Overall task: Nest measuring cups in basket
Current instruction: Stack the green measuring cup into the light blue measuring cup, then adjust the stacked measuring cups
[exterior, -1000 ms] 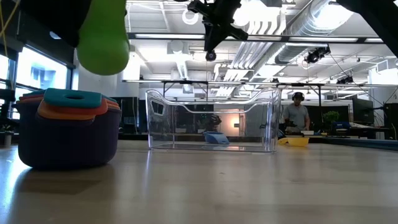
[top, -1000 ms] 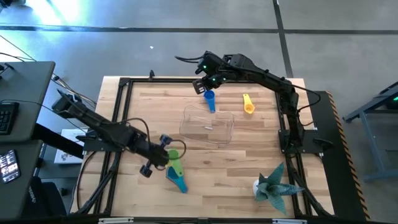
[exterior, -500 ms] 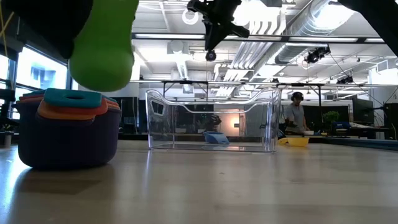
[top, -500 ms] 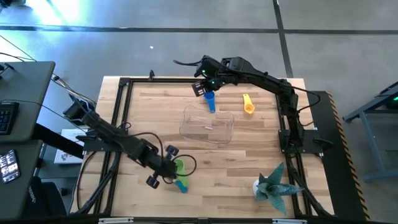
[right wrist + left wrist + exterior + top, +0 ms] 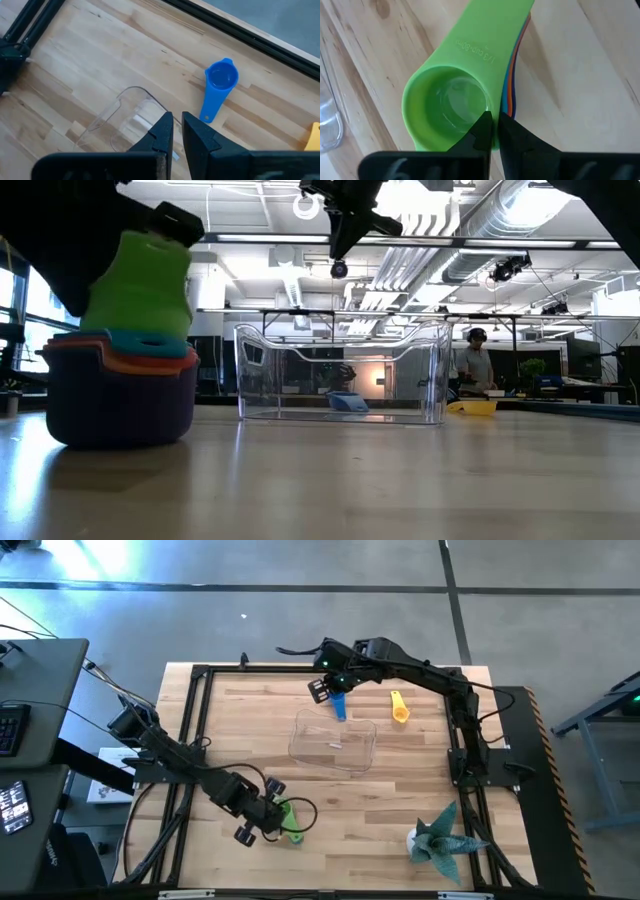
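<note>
Landmark: the basket (image 5: pixel 333 743), a clear tray sitting mid-table; every place below is given relative to it.
Left gripper: the left gripper (image 5: pixel 493 129) is working a short way off the basket's near corner, on its left-arm side, with jaws pinched narrow on the rim of the green cup (image 5: pixel 451 108).
Green cup: it is sitting tilted in the top of the stack of cups (image 5: pixel 120 395), not yet level with the teal and orange rims under it.
Step in hand: judged from this, the arm is seating the green cup into the stack.
Doing it well: the cup is needing its bowl centred over the one below and its handle lined up with the other handles fanned beneath it; pressing straight down should avoid tipping the stack.
Release: the jaws should be parting only once the green rim is lying flat.
Right gripper: the right gripper (image 5: pixel 177 129) is hovering over the basket's far edge, jaws nearly closed and holding nothing.
Blue cup: the blue cup (image 5: pixel 338 703) is lying on the wood just beyond the basket's far side.
Yellow cup: the yellow cup (image 5: pixel 399 707) is lying farther along that same far side, toward the right arm.
Remaining: no cup is lying inside the basket.
</note>
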